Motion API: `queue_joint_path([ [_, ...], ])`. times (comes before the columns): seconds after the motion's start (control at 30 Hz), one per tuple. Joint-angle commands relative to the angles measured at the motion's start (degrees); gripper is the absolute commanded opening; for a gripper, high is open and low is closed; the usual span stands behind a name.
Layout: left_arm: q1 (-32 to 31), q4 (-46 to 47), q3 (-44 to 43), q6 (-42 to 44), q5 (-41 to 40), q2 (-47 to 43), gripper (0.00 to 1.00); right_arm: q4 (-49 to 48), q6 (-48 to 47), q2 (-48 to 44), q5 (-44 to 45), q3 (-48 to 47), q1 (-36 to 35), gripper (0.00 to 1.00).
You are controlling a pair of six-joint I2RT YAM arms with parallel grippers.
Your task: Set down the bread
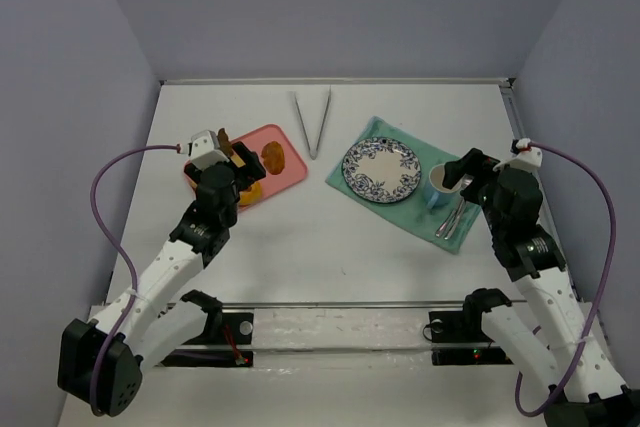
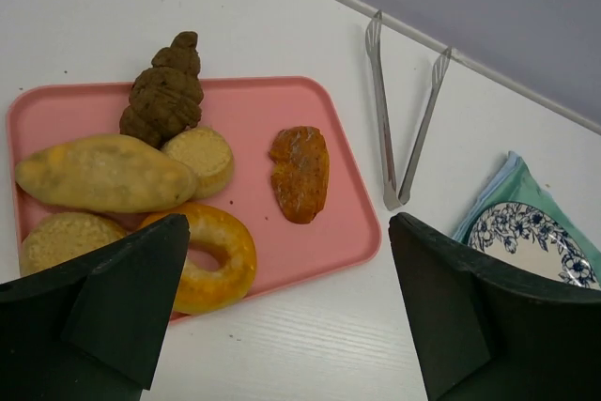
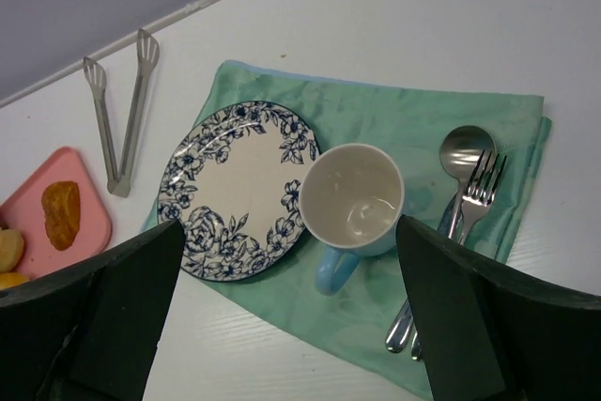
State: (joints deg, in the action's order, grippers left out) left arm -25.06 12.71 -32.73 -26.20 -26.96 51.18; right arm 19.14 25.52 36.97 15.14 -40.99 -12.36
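Note:
The bread (image 2: 300, 173) is a small oval orange-brown bun lying on the right part of a pink tray (image 2: 263, 110). It also shows in the top view (image 1: 273, 156) and in the right wrist view (image 3: 62, 214). My left gripper (image 2: 286, 229) is open and empty, hovering over the tray's near edge, just short of the bread; in the top view it (image 1: 238, 172) sits above the tray's left half. My right gripper (image 3: 289, 232) is open and empty above the cup, to the right of the blue-flowered plate (image 3: 235, 190). The plate (image 1: 381, 169) is bare.
The tray also holds a ring doughnut (image 2: 211, 255), pale yellow rolls (image 2: 99, 174) and a dark brown cone pastry (image 2: 164, 96). Metal tongs (image 1: 311, 122) lie between tray and plate. A blue cup (image 3: 352, 196), a spoon and a fork (image 3: 465, 190) rest on the green cloth (image 3: 423, 119).

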Motion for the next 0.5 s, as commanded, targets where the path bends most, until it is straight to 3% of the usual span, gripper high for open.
queue_joint_path([
  [0.0, 1.0, 3.1, -1.9, 0.4, 0.8, 0.9, 0.99, -0.9, 0.3, -2.6, 1.0, 0.3, 0.1, 1.0],
  [0.47, 3.6, 7.2, -5.0, -0.3, 8.1, 5.1, 0.99, -3.0, 1.6, -4.9, -0.1, 2.6, 0.1, 1.0],
])
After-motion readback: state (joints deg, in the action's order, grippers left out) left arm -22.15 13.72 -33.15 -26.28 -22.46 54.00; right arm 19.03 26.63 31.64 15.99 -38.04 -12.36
